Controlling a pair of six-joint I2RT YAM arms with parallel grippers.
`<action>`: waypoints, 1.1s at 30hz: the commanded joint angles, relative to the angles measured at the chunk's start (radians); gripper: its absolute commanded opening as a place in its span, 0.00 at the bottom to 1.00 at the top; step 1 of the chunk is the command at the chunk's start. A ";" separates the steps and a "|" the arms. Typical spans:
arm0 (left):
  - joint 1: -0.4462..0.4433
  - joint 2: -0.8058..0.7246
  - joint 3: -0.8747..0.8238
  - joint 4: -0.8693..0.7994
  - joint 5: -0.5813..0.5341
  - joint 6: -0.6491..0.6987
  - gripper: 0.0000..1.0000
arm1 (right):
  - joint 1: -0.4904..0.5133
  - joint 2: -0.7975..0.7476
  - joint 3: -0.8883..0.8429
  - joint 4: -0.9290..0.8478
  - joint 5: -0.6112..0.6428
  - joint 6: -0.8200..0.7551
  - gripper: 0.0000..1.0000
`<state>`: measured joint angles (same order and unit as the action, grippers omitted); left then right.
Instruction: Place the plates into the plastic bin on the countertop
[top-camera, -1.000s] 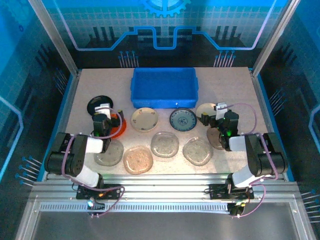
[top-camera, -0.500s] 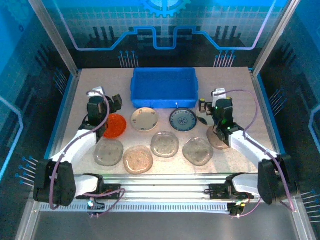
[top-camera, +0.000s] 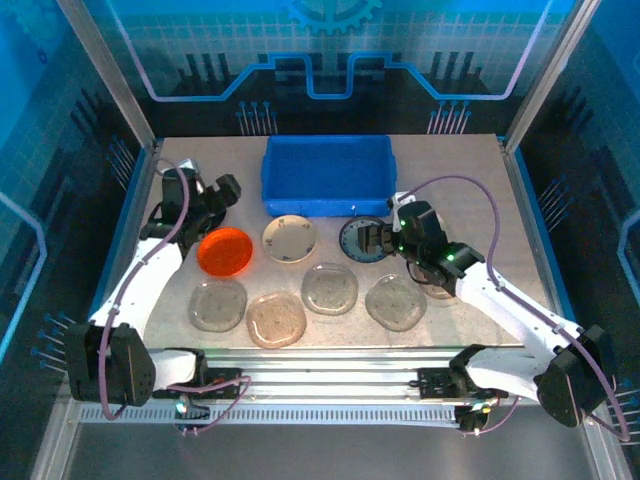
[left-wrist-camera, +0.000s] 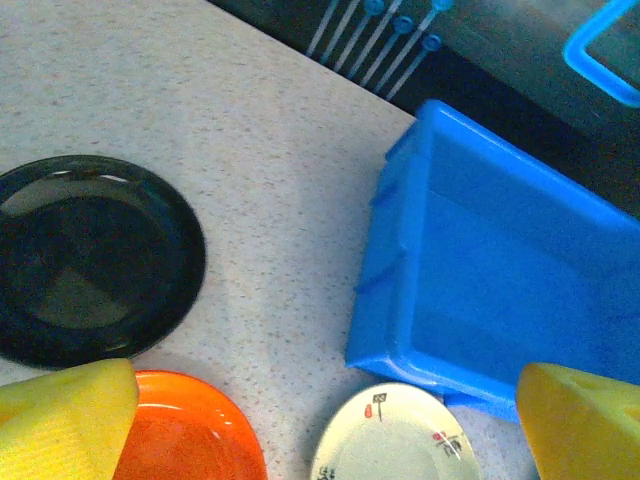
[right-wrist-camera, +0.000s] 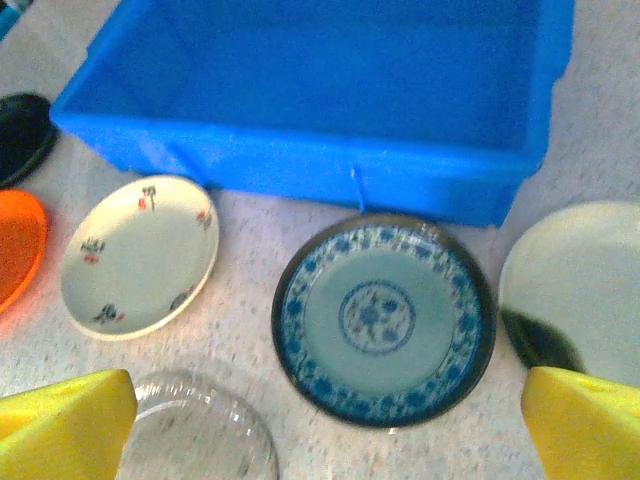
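Right hand (top-camera: 378, 240) open and empty. The blue-patterned plate (right-wrist-camera: 383, 318) lies flat on the bench just ahead between its fingers, with the plastic bin (right-wrist-camera: 300, 170) immediately beyond. Left hand (top-camera: 224, 190) also open, farther off.

left gripper (top-camera: 225, 190) wide open, arm extended; right gripper (top-camera: 372, 240) wide open, empty.
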<state>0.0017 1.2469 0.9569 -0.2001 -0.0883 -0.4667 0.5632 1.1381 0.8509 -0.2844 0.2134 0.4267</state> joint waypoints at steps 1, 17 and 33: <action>0.089 0.010 0.013 -0.088 -0.009 -0.062 0.94 | 0.013 -0.006 0.022 -0.097 -0.078 0.078 1.00; 0.432 0.323 -0.129 0.233 0.247 -0.290 0.61 | 0.014 0.155 0.108 -0.007 -0.249 0.112 0.88; 0.436 0.522 -0.091 0.379 0.278 -0.307 0.46 | 0.015 0.188 0.122 0.011 -0.248 0.116 0.84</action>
<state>0.4313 1.7454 0.8406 0.1417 0.1631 -0.7616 0.5690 1.3170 0.9443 -0.2749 -0.0273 0.5396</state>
